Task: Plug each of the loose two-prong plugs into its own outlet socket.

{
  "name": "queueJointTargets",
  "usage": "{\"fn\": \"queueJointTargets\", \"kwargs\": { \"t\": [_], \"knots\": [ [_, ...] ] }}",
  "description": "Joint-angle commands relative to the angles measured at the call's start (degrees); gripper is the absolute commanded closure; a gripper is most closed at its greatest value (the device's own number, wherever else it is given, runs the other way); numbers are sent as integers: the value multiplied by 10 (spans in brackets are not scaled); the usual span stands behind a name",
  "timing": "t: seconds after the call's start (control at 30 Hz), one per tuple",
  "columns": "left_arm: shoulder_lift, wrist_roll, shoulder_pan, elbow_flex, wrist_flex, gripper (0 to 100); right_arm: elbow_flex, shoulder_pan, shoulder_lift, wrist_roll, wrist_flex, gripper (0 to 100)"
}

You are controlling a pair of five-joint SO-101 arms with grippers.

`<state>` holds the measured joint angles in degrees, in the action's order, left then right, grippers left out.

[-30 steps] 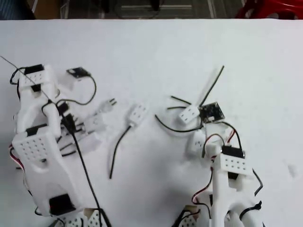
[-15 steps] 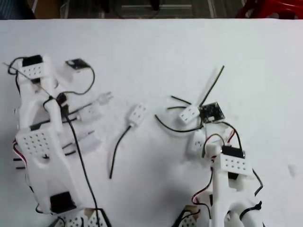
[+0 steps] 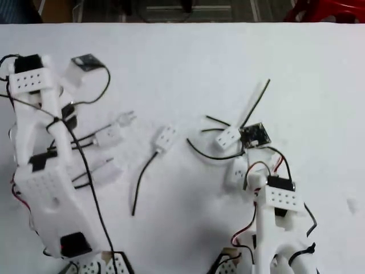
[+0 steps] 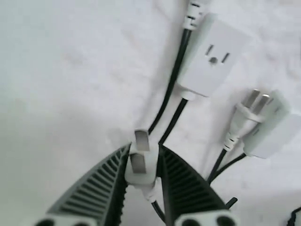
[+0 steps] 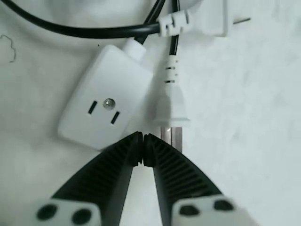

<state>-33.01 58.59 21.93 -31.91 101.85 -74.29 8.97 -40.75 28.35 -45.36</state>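
White plastic, two flat metal blades and a thin black cord make up the plug that is clamped between the ribbed dark fingers of the left hand, with the blades pointing forward out of the grip. Over the last second the left arm is seen in the high view to be drawn away toward the far edge of the surface. The outlet socket and the second plug lying near it are shifted a little the same way, probably tugged by the cords, while the right arm is not moved at all. This is judged to be a repositioning rather than an insertion: the outlet socket lies face up ahead of the left hand and off to one side, apart from the held blades, so the mating is not yet done. The second plug rests just beside that socket, prongs bare. The right hand is closed, its fingertips pressed together on nothing. A loose plug lies directly in front of it, blades toward the fingertips, and a further socket sits just beside that plug with nothing plugged into it.
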Motion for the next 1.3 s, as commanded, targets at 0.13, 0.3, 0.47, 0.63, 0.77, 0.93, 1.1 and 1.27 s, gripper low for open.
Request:
{"fn": "queueJointTargets", "kwargs": {
  "t": [0.13, 0.3, 0.47, 0.63, 0.77, 0.93, 1.1, 1.27],
  "knots": [
    [346, -8, -109, 298, -18, 977, 3, -5, -15, 1, 10, 974],
    [563, -9, -169, 521, -98, 977, 3, -5, -15, -1, 10, 974],
    [762, -61, -233, 730, -207, 977, 3, -5, -15, -3, 9, 974],
    [916, -81, -316, 911, -281, 977, 2, -5, -15, -4, 8, 974],
    [1039, -108, -393, 995, -353, 977, 2, -5, -15, -4, 8, 974],
    [1217, -291, -457, 1085, -508, 977, 2, -5, -14, -4, 8, 974],
    [1387, -389, -496, 1182, -650, 977, 2, -5, -14, -4, 8, 974],
    [1367, -390, -499, 1192, -811, 977, 2, -5, -13, -4, 9, 974]
  ]
}}
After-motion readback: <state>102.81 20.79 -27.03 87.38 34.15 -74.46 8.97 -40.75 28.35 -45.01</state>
